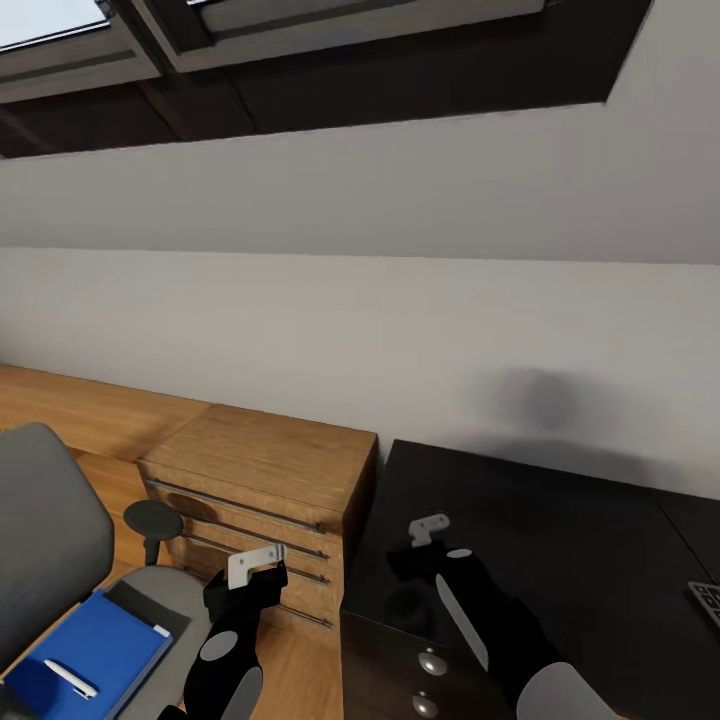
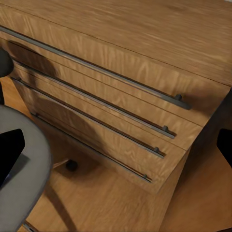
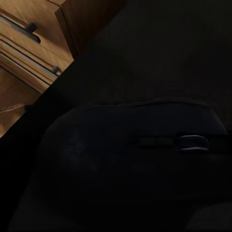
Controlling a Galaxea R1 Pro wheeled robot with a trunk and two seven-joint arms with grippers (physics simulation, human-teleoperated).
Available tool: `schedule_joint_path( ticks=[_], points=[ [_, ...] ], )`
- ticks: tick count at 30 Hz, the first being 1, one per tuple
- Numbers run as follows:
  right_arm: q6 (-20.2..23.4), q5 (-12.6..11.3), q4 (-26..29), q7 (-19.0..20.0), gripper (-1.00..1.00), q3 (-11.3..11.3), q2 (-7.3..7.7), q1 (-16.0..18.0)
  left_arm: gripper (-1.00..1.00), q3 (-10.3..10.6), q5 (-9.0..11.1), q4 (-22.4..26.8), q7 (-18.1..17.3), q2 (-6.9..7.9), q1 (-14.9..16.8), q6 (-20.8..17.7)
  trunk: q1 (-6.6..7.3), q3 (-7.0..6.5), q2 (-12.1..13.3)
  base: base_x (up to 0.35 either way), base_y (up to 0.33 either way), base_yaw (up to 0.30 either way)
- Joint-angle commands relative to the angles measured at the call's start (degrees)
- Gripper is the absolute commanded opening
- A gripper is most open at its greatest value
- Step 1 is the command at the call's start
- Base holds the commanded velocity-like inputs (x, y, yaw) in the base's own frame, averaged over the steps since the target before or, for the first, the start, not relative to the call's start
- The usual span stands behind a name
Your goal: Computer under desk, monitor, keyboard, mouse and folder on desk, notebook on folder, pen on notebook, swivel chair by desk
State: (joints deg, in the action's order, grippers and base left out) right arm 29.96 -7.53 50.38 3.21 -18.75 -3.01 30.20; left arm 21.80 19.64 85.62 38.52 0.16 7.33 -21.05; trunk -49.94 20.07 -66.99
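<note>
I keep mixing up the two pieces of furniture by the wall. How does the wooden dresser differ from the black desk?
The wooden dresser is light oak with a matte grain; the desk is glossy black. The dresser's drawers carry long bar handles, the desk's pedestal round silver knobs. The dresser top sits lower than the desk top. Both stand against the white wall.

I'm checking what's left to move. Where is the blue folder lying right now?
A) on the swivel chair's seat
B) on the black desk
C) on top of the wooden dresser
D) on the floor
A: the head view shows the blue folder lying on the grey seat of the swivel chair, with the pen on it.
</note>
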Motion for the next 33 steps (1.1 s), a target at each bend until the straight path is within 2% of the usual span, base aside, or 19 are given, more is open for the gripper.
schedule_joint_path(
  ticks=[1, 7, 19, 33],
  points=[
    [0.64, -0.47, 0.07, -0.09, -1.0, -0.05, -0.06, 0.05, 1.0, 0.09, 0.31, 0.08, 0.42, 0.02, 0.05, -0.22, 0.0, 0.07, -0.05, 0.0, 0.0, 0.0],
    [1.6, -0.44, 0.07, -0.1, -1.0, -0.09, -0.24, 0.05, 1.0, 0.09, 0.33, 0.08, 0.42, 0.02, 0.05, -0.22, 0.0, 0.07, -0.05, 0.0, 0.0, 0.024],
    [1.71, -0.27, -0.09, -0.48, -1.0, -0.16, -0.38, 0.05, 1.0, 0.09, 0.31, 0.08, 0.42, 0.02, 0.05, -0.22, 0.0, 0.07, -0.05, 0.0, 0.0, 0.231],
    [1.97, 1.5, -0.66, -0.48, -1.0, -0.33, -0.38, 0.04, 1.0, 0.09, 0.31, 0.08, 0.42, 0.02, 0.05, -0.22, 0.0, 0.07, -0.05, 0.0, 0.0, 0.022]
  ],
)
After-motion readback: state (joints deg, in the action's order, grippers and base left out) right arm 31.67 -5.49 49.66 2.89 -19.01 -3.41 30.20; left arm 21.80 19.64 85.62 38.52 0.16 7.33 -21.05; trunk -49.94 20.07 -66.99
